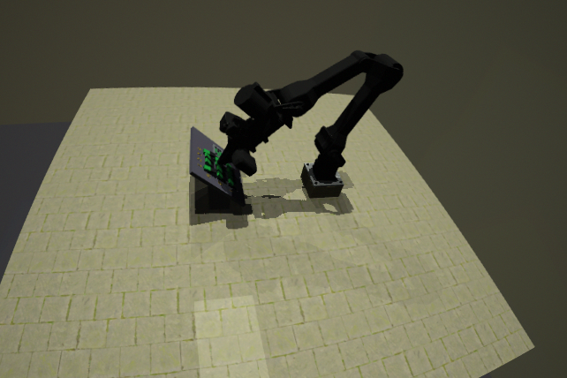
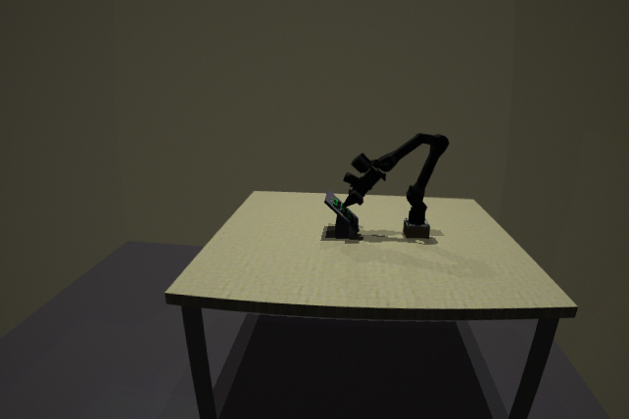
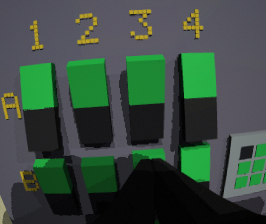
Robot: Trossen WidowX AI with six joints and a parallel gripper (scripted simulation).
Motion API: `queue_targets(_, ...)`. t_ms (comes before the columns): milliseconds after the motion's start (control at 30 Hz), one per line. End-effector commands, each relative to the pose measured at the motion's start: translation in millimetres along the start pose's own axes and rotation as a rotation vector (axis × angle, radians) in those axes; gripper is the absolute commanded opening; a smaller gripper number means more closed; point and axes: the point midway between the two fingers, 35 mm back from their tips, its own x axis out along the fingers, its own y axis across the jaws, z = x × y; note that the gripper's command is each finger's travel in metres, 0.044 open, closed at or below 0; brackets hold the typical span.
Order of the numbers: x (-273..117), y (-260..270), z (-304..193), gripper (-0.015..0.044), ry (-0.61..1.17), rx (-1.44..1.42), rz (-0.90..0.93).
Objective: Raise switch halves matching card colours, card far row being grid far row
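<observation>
The tilted grey panel point(image 1: 196, 149) point(image 2: 328, 198) point(image 3: 249, 65) carries rocker switches, green on the far half and dark on the near half. In the wrist view, A2 point(image 3: 88, 82) and A3 point(image 3: 145, 80) appear green-raised; A1 point(image 3: 39, 87) and A4 point(image 3: 199, 75) appear dark-raised. B1 point(image 3: 54, 176) and B2 point(image 3: 99, 175) appear green-raised. B4 point(image 3: 195, 162) looks brighter, perhaps dark-raised. My gripper point(image 1: 221, 163) point(image 2: 344, 206) point(image 3: 150, 168) is shut and empty, its tips at B3 point(image 3: 146, 153), hiding most of it; contact is unclear. Row C is mostly hidden. The card point(image 3: 229, 172) is cut off at right; its far-left square is dark.
The panel stands on a dark stand point(image 1: 210, 200) point(image 2: 344, 228) on the table point(image 1: 128, 267) point(image 2: 275, 266). The arm's base point(image 1: 323, 186) point(image 2: 416, 228) is to the right of the panel in the top and exterior views. Yellow numbers and letters label the grid.
</observation>
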Motion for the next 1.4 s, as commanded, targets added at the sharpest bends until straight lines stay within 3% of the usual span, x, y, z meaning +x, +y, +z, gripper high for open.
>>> queue_targets(0, 1, 0, -1, 0.0000, 0.004, -0.005, 0.003)
queue_targets(200, -1, 0, 0, 0.0000, 0.001, 0.000, 0.000)
queue_targets(500, -64, 0, -4, 0.0000, -0.018, -0.005, 0.003)
queue_targets(800, -63, -21, -44, 0.0000, -0.016, -0.007, 0.001)
queue_targets(1100, -29, -21, -42, 0.0000, 0.008, -0.007, 0.001)
queue_targets(1367, -23, -21, -42, 0.0000, 0.008, -0.007, 0.001)
